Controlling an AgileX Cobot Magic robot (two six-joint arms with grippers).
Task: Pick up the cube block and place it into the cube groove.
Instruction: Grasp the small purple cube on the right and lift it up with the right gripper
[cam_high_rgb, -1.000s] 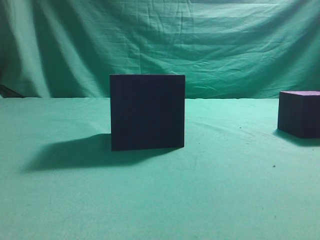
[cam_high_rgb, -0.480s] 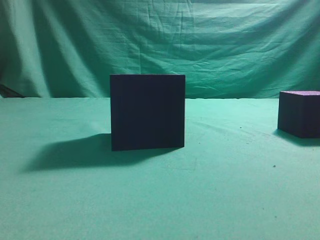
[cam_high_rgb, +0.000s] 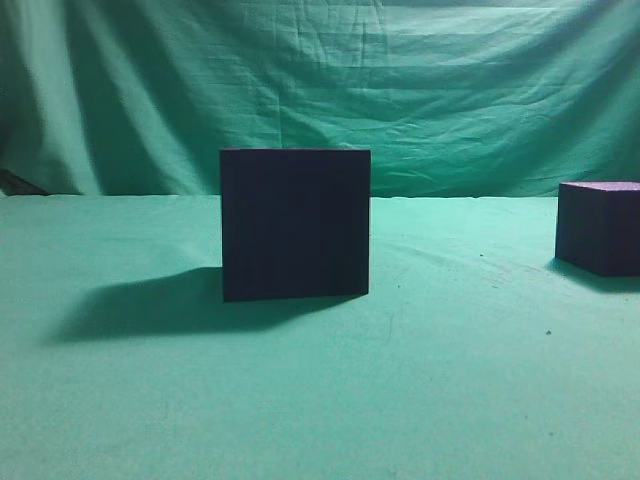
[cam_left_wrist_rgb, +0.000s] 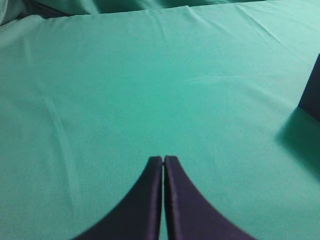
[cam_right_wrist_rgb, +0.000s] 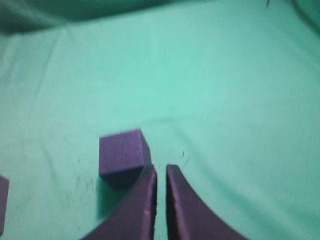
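Outside view, big box: the cube groove (cam_high_rgb: 295, 224), a big, dull, almost black box with flat sides, stands in the middle of the green cloth (cam_high_rgb: 320, 400).
Outside view, small block: the cube block (cam_high_rgb: 599, 227), a small, dark purple block with a lighter top, sits far off to the right, well apart from the big box.
Outside view, arms: none show here.
Outside view, job so far: nothing looks done yet. The block must be picked up, carried over and put in.
Left wrist view, hand: the left gripper (cam_left_wrist_rgb: 163, 161) has its two dark fingers pressed together. It holds nothing and hangs over bare cloth.
Left wrist view, edge: a dark box side (cam_left_wrist_rgb: 312, 95) shows at the right; probably the big box.
Right wrist view, hand: the right gripper (cam_right_wrist_rgb: 160, 170) is almost closed, with a thin gap, and holds nothing.
Right wrist view, block: it lies just to the left of the fingertips. I cannot tell if they touch.
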